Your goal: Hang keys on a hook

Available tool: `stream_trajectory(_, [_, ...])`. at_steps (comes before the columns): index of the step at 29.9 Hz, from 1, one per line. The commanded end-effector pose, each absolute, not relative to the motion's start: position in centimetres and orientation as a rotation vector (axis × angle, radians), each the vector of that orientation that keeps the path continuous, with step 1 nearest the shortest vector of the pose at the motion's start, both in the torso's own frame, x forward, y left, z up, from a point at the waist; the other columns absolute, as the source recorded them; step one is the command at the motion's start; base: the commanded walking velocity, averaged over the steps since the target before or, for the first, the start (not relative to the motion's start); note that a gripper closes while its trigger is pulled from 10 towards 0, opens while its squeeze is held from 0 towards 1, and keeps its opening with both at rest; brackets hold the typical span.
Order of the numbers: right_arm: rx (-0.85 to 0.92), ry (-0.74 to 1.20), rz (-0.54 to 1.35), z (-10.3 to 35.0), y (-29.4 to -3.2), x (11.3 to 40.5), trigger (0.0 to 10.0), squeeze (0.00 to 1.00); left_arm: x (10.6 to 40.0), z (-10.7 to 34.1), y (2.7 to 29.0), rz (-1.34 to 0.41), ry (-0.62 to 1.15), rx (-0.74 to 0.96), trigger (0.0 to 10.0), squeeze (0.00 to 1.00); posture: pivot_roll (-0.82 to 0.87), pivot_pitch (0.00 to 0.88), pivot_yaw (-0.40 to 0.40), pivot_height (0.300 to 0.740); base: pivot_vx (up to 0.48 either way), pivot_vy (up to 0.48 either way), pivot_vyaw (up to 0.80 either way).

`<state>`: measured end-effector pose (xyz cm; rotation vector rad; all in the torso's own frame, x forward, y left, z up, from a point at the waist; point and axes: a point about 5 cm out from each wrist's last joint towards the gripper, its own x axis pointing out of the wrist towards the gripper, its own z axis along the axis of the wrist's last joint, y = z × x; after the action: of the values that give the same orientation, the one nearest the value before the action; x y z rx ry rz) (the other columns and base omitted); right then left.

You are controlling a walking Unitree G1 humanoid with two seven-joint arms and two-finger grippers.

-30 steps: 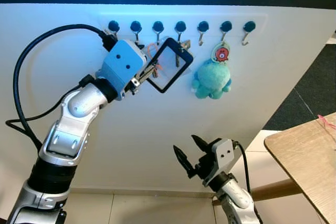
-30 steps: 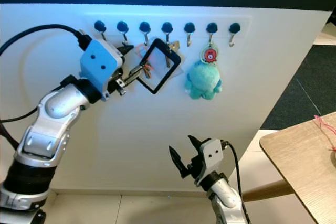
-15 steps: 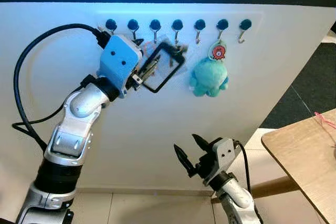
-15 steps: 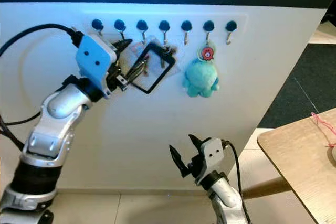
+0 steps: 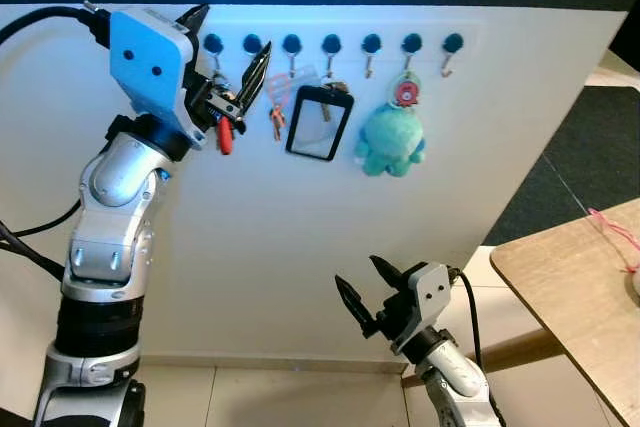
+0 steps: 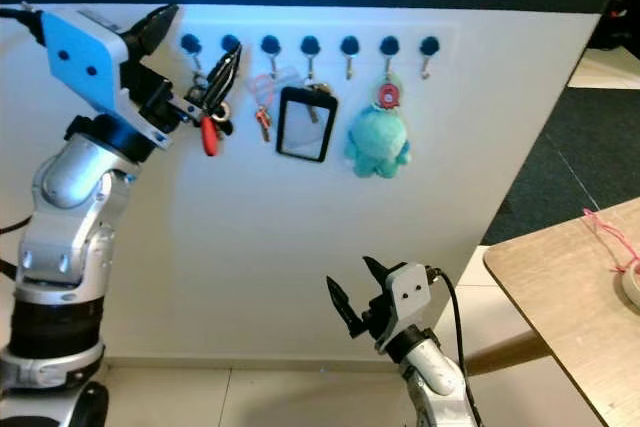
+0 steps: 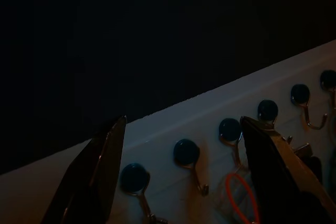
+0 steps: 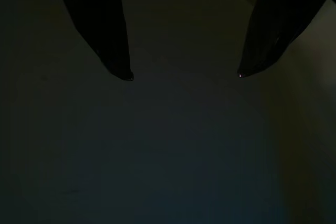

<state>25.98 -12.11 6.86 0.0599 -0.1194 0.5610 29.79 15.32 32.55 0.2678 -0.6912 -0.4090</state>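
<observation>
A row of dark-knobbed hooks (image 5: pixel 330 44) runs along the top of a white board (image 5: pixel 300 227). A black card holder with keys (image 5: pixel 320 122) hangs straight down from one hook. To its left hang a small orange key bunch (image 5: pixel 277 119) and a red-tagged key bunch (image 5: pixel 224 132). My left gripper (image 5: pixel 236 29) is open at the left end of the row, holding nothing. In the left wrist view the left gripper (image 7: pixel 184 120) frames several hooks and an orange ring (image 7: pixel 239 203). My right gripper (image 5: pixel 358 272) is open low in front of the board.
A teal plush toy (image 5: pixel 391 142) hangs from a hook right of the card holder. Three hooks (image 5: pixel 371 44) (image 5: pixel 452 43) carry nothing. A wooden table (image 5: pixel 570 287) juts in at the right, with dark carpet (image 5: pixel 590 167) behind it.
My left gripper has let go of the black card holder, which now hangs straight from its hook. The gripper has opened and moved up and left. The right arm has stayed put.
</observation>
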Motion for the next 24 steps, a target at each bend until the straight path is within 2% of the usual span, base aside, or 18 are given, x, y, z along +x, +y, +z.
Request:
stream_trajectory(1, [0.070,-0.105,0.554,6.7,-12.3,25.9,10.0,0.00,29.8,32.2,15.2,-0.428,-0.686,0.251,10.0,0.00,0.03,0.098,0.007,0.740,0.000,0.000,0.00])
stream_trajectory(7, [0.072,-0.104,0.554,6.7,-12.3,25.9,10.0,0.00,29.6,32.0,15.2,-0.486,-0.681,0.216,10.0,0.00,0.03,0.095,0.008,0.740,0.000,0.000,0.00])
stream_trajectory(11, [0.075,-0.105,0.556,6.6,-12.2,25.9,10.0,0.00,28.5,31.9,14.9,-0.694,-0.679,0.033,10.0,0.00,0.03,0.093,0.008,0.740,0.000,0.000,0.00])
stream_trajectory(15, [0.076,-0.105,0.556,6.6,-12.1,25.9,10.0,0.00,28.1,31.6,14.9,-0.789,-0.646,-0.055,10.0,0.00,0.03,0.093,0.009,0.740,0.000,0.000,0.00])
stream_trajectory(17, [0.076,-0.105,0.557,6.6,-12.1,25.9,10.0,0.00,27.5,31.1,14.9,-0.893,-0.604,-0.150,10.0,0.00,0.03,0.091,0.008,0.740,0.000,0.000,0.00])
stream_trajectory(18, [0.076,-0.105,0.557,6.6,-12.1,25.9,10.0,0.00,27.5,31.1,14.9,-0.893,-0.604,-0.150,10.0,0.00,0.03,0.091,0.008,0.740,0.000,0.000,0.00])
stream_trajectory(20, [0.075,-0.102,0.558,6.5,-12.2,25.8,10.0,0.00,26.7,30.1,14.8,-1.016,-0.533,-0.190,10.0,0.00,0.03,0.088,0.009,0.740,0.000,0.000,0.00])
stream_trajectory(21, [0.073,-0.097,0.558,6.3,-12.3,25.7,10.0,0.00,26.1,29.0,14.9,-1.097,-0.459,-0.181,10.0,0.00,0.03,0.086,0.008,0.740,0.000,0.000,0.00])
stream_trajectory(24, [0.072,-0.090,0.557,6.2,-12.4,25.7,10.0,0.00,25.6,27.7,14.9,-1.155,-0.379,-0.135,10.0,0.00,0.03,0.083,0.007,0.740,0.000,0.000,0.00])
